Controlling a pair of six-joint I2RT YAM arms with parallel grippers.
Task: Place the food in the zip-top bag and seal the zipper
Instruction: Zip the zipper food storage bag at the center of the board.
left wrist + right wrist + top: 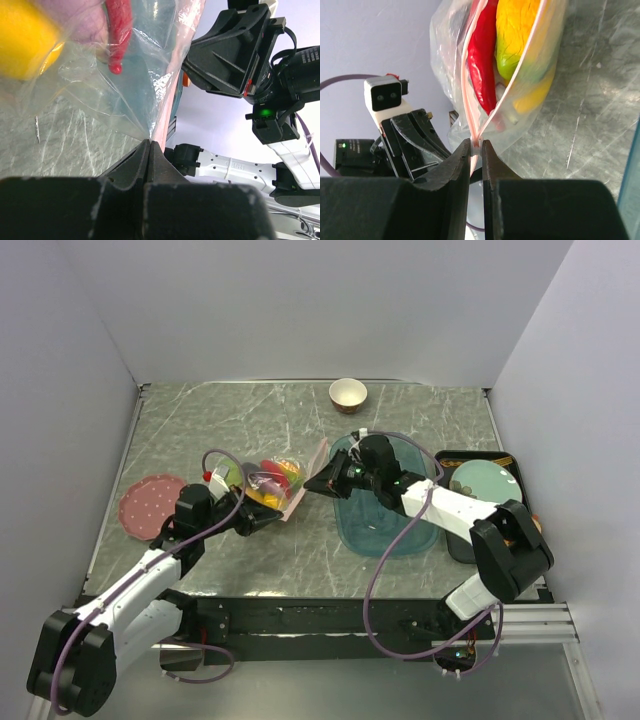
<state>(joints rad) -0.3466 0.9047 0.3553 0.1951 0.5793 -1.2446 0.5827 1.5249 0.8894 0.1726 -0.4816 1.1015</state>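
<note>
The zip-top bag lies left of centre, holding the food: a red chili, a yellow lemon and a green piece show through the plastic. The mouth gapes between the two pink zipper strips. My right gripper is shut on the zipper strips where they meet, at the bag's far right end. At the bag's near corner my left gripper is shut on the pink edge strip. In the top view that gripper sits at the bag's lower right.
A teal oval tray lies under my right arm. To its right a black tray holds a pale green plate. A pink dotted plate sits at the left, a cream-and-brown bowl at the back.
</note>
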